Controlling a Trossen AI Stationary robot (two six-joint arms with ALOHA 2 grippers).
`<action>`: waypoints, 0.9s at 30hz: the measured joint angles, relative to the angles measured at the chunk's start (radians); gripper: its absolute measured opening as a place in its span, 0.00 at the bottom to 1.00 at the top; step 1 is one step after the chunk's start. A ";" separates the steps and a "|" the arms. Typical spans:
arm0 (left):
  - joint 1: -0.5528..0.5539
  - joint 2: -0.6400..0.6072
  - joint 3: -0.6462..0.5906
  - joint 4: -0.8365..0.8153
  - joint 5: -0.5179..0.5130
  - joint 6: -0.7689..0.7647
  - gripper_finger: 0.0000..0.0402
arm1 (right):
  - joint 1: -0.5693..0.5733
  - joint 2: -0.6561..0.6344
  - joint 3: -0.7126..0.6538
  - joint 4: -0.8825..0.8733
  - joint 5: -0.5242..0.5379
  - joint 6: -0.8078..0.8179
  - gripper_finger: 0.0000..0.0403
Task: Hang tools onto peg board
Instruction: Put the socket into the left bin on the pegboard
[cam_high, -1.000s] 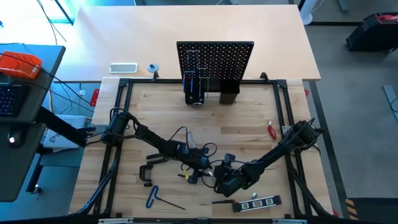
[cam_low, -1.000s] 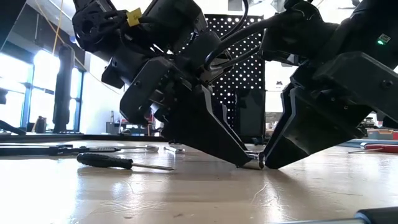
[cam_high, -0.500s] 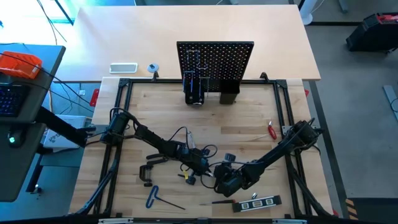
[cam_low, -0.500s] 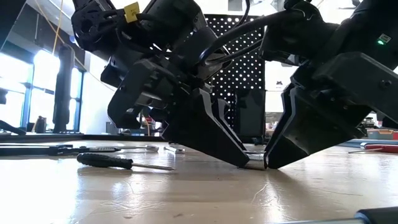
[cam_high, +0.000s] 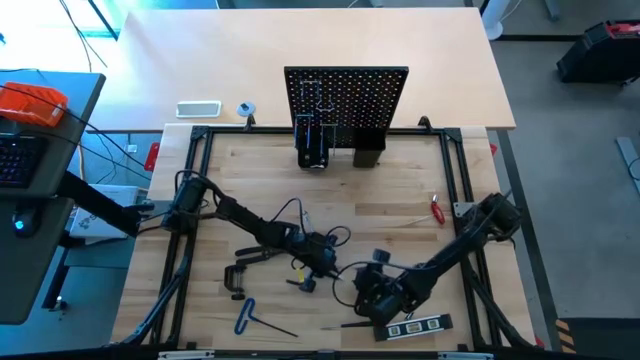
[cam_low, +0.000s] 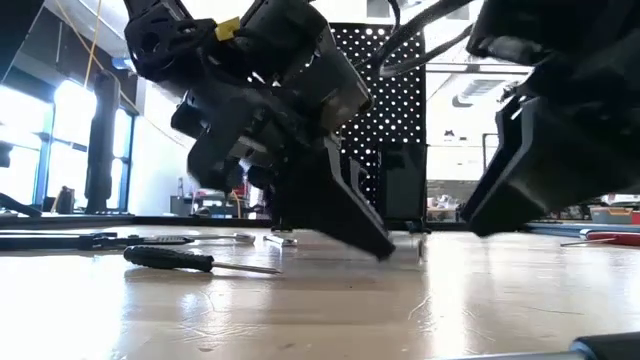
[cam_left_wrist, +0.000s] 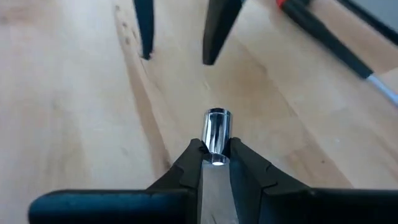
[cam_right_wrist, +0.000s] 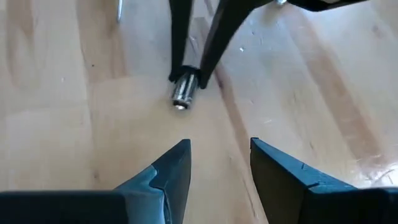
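Bright daylight, soft shadows, low view blurred.

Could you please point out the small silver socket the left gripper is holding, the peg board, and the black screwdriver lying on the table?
silver socket (cam_left_wrist: 217, 134), left wrist view, on its shiny barrel.
peg board (cam_high: 346, 98), high view, middle of the perforated panel.
black screwdriver (cam_low: 168, 258), low view, on its handle.
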 joint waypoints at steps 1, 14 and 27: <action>0.003 -0.016 0.000 -0.018 0.001 0.001 0.10 | 0.007 -0.002 0.000 0.002 0.017 -0.001 0.39; 0.130 -0.197 0.000 -0.191 0.286 -0.078 0.10 | 0.037 -0.007 0.003 0.325 0.324 -0.563 0.39; 0.178 -0.237 -0.001 -0.160 0.473 -0.155 0.10 | -0.032 -0.008 0.003 0.460 0.354 -0.858 0.39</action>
